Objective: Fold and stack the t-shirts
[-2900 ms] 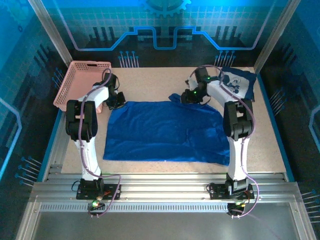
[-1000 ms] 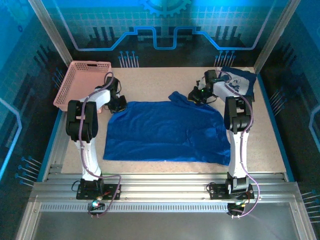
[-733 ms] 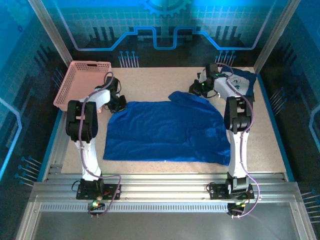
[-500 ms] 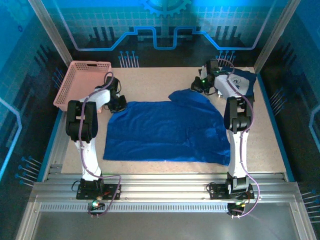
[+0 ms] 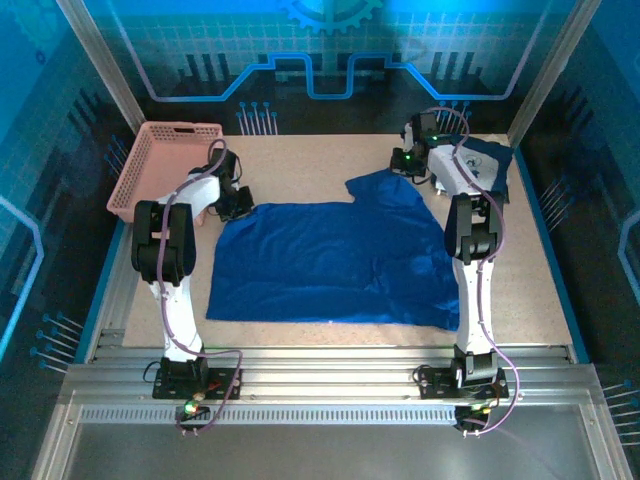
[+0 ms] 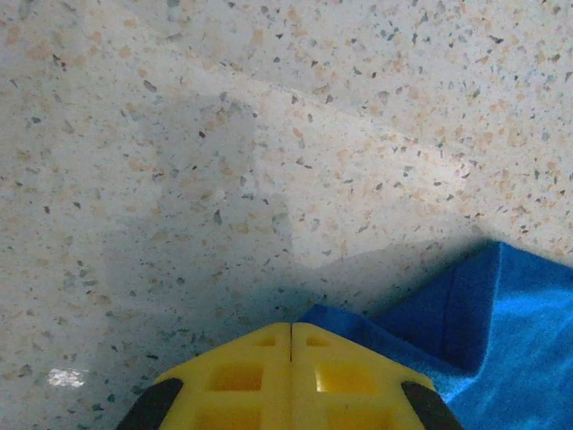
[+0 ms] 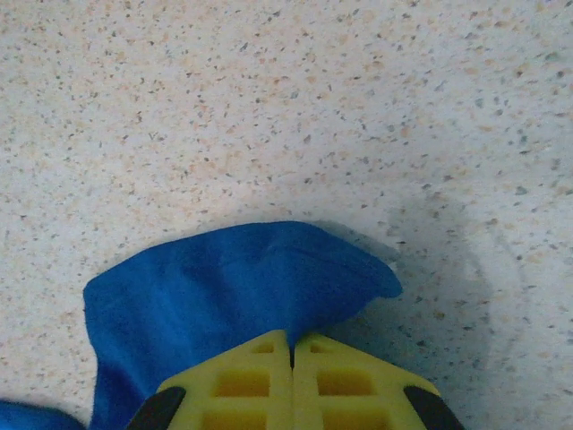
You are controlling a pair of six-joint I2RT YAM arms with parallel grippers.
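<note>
Dragging the upper-right corner of the t-shirt [image 5: 330, 260] farther up-frame, right gripper [image 7: 292, 345] pinched on it; anchoring the upper-left corner in the clamped left gripper [image 6: 291, 331], seemingly flattening for folding.

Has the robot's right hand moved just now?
Yes. The right hand went toward the far edge of the table, pulling a corner of the t-shirt.

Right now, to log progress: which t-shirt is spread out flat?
The middle t-shirt: left gripper and right gripper are shut on its far corners. The other t-shirt sits compact at the far right corner.
</note>
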